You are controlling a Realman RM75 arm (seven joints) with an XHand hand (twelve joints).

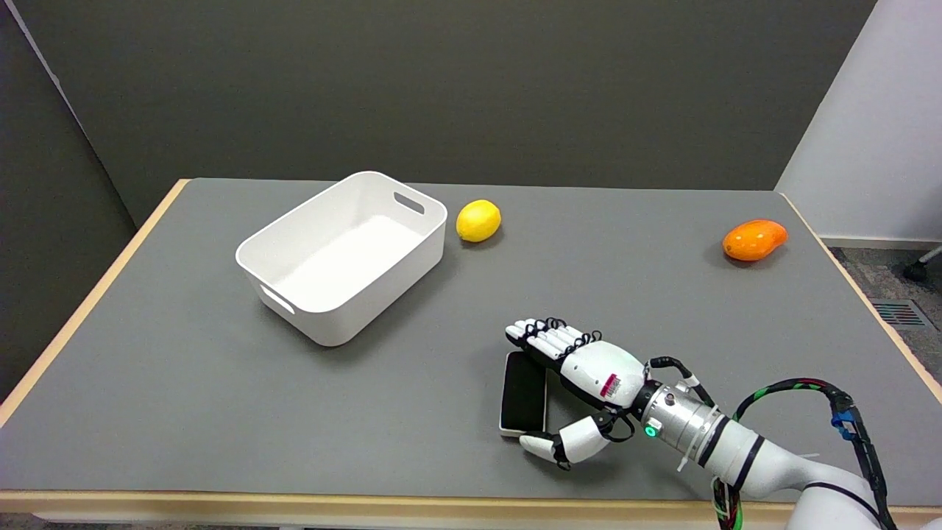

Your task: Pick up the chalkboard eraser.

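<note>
reaching step, grasp not yet made. right hand [581, 383] spread wide and holding nothing, fingers [541, 337] stretched past the far end of the chalkboard eraser [523, 393], thumb near its close end. eraser flat on the table [221, 412], just left of the palm. next probably: close around it, then lift. further left and beyond, white bin [342, 254], nothing visible inside.

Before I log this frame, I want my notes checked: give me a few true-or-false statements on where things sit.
1. The chalkboard eraser lies flat on the table. True.
2. The right hand has lifted the eraser clear. False: fingers and thumb bracket its ends, and it lies on the table.
3. The lemon sits inside the white bin. False: it sits just outside it, on the table.
4. The orange mango lies near the table's far right edge. True.
</note>
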